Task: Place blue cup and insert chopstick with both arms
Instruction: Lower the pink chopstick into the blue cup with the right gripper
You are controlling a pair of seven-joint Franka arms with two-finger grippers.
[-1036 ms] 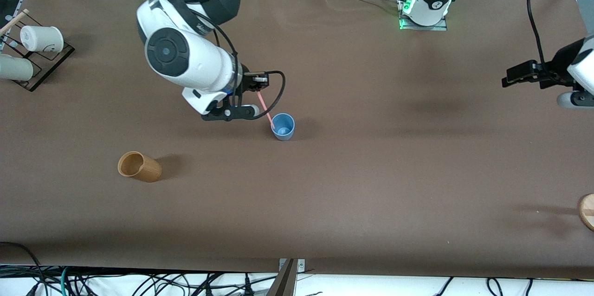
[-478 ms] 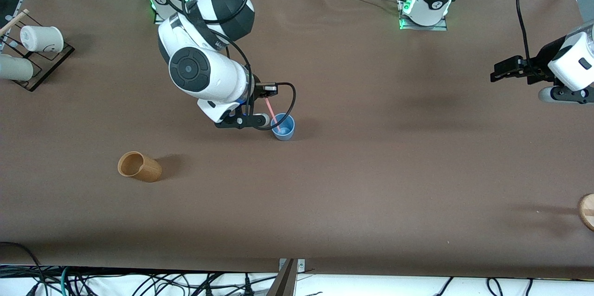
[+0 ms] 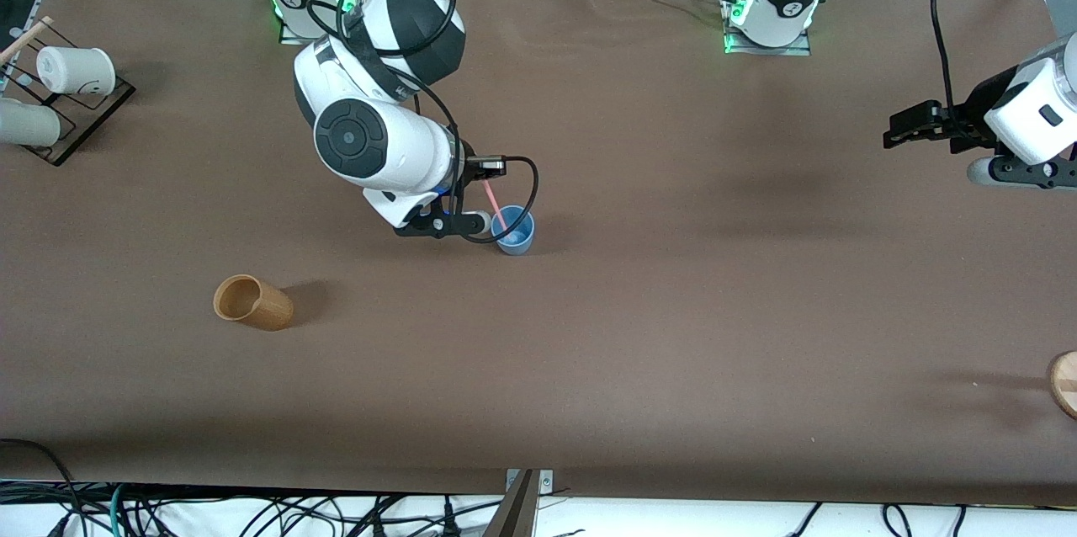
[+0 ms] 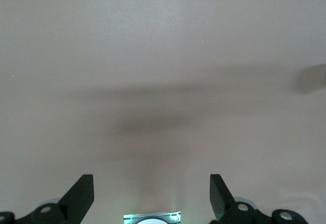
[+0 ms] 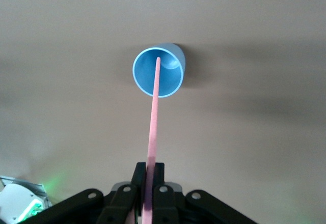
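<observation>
The blue cup (image 3: 515, 232) stands upright on the brown table, near the middle. In the right wrist view the blue cup (image 5: 173, 61) shows its bright blue inside. My right gripper (image 3: 486, 177) is shut on the pale-pink chopstick (image 3: 496, 209) just above the cup. The chopstick (image 5: 153, 127) slants down and its lower end is inside the cup's mouth. My left gripper (image 3: 902, 133) is open and empty, up over the table at the left arm's end; its fingers (image 4: 81, 196) frame only bare table.
A tan-brown cup (image 3: 252, 303) stands upright nearer the front camera, toward the right arm's end. A black rack (image 3: 80, 112) with white paper cups (image 3: 74, 70) stands at that end. A round wooden piece (image 3: 1065, 384) shows at the left arm's end.
My right gripper has moved with the chopstick toward the blue cup and lower, so the stick's end went deeper into the cup. My left gripper has drifted slightly toward the table's middle.
</observation>
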